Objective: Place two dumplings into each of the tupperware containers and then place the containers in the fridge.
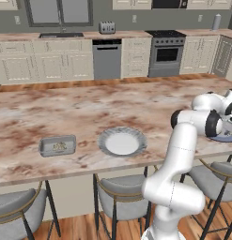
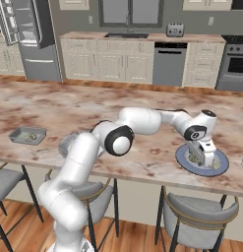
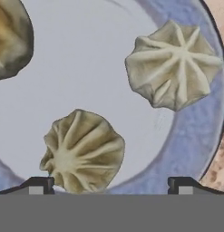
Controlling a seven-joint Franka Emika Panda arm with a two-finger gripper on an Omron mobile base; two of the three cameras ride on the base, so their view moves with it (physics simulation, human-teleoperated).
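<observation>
Pleated dumplings fill the hand view: one dumpling [image 3: 82,152] lies just above the gripper [image 3: 111,185], between its two dark tips, which stand wide apart with nothing clamped. A second dumpling [image 3: 174,65] sits farther up toward the blue-grey plate [image 3: 195,136] rim, and a browner third lump [image 3: 11,38] is cut off at the upper left edge. None of these creases can be read from the base cameras.

From the right base view the gripper [image 2: 204,158] points straight down over that plate [image 2: 184,158], close to its surface, on the marbled tabletop [image 2: 142,103]. Far left of the plate along the tabletop lies a grey tupperware container [image 2: 27,135] with small lumps inside; the fridge [image 2: 29,39] stands open beyond it.

Only the left base view fully shows a second, empty round plate [image 1: 122,141] between the container [image 1: 58,146] and the arm.
</observation>
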